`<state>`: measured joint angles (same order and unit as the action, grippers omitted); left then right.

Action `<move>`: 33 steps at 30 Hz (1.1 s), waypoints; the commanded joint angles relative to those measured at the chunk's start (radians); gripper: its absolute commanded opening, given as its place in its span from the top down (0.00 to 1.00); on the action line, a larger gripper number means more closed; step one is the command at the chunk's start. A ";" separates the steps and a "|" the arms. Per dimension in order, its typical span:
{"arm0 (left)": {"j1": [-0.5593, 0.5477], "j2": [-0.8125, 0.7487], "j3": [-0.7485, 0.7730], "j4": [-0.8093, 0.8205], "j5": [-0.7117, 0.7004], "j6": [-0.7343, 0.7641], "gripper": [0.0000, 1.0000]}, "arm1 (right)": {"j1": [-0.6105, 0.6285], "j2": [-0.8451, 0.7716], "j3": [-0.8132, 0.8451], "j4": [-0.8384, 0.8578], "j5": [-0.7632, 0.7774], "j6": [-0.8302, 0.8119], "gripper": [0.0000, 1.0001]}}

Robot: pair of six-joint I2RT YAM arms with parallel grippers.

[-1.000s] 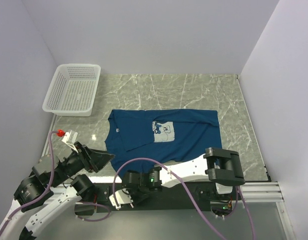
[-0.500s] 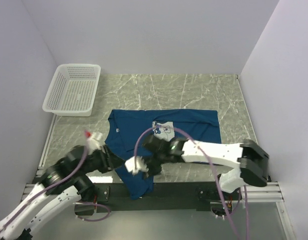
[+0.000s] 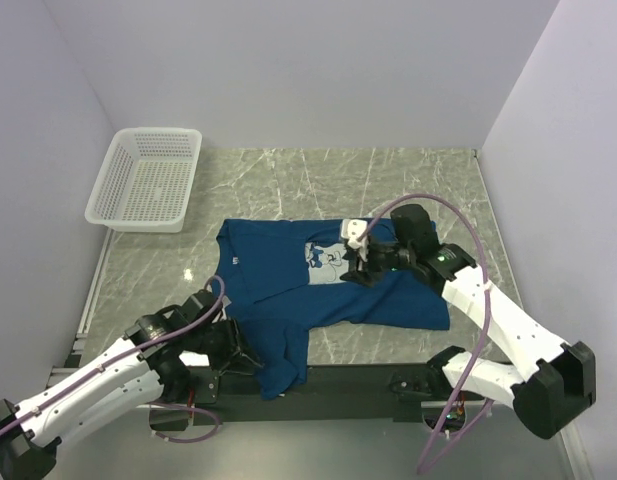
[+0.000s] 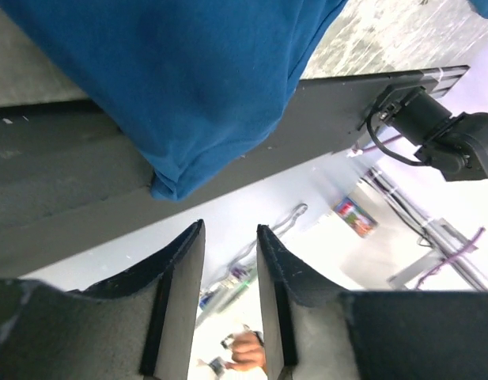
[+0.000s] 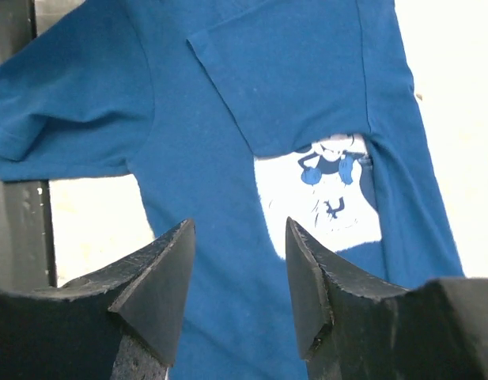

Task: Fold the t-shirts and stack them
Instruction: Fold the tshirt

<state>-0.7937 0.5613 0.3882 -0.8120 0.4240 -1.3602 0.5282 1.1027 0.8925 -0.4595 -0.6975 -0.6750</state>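
A dark navy t-shirt (image 3: 278, 285) lies spread on the marble table, its pale print (image 3: 326, 262) facing up. One corner of it (image 3: 280, 372) hangs over the front edge. My right gripper (image 3: 360, 268) hovers open just right of the print. In the right wrist view its fingers (image 5: 239, 226) frame blue cloth (image 5: 212, 158) beside the print (image 5: 327, 198), gripping nothing. My left gripper (image 3: 240, 354) sits low at the front edge, beside the hanging corner. In the left wrist view it (image 4: 229, 229) is open by a narrow gap with nothing between its fingers, and the cloth (image 4: 188, 79) hangs a little beyond the fingertips.
A white mesh basket (image 3: 148, 178) stands at the back left of the table. A black rail (image 4: 62, 190) runs along the front edge under the hanging cloth. Walls close in the table on the left, back and right.
The right gripper dragged the shirt's near corner over the front edge, let go, opened and swung up over the print. The left arm moved right and down to the edge, its jaws narrowing.
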 commanded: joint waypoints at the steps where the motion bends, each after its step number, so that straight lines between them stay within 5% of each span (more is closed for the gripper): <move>1: -0.021 0.012 -0.025 0.068 0.053 -0.111 0.61 | -0.051 -0.041 -0.027 0.042 -0.100 0.048 0.43; 10: -0.142 0.213 0.004 0.203 -0.024 -0.175 0.61 | -0.085 -0.033 -0.029 0.045 -0.155 0.058 0.43; 17: -0.272 0.364 0.092 0.112 -0.099 -0.207 0.65 | -0.099 -0.046 -0.038 0.056 -0.163 0.063 0.43; 33: -0.315 0.483 0.061 0.246 -0.102 -0.234 0.64 | -0.117 -0.053 -0.043 0.053 -0.184 0.063 0.43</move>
<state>-1.0985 1.0325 0.4435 -0.5926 0.3397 -1.5696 0.4206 1.0718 0.8574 -0.4347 -0.8589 -0.6201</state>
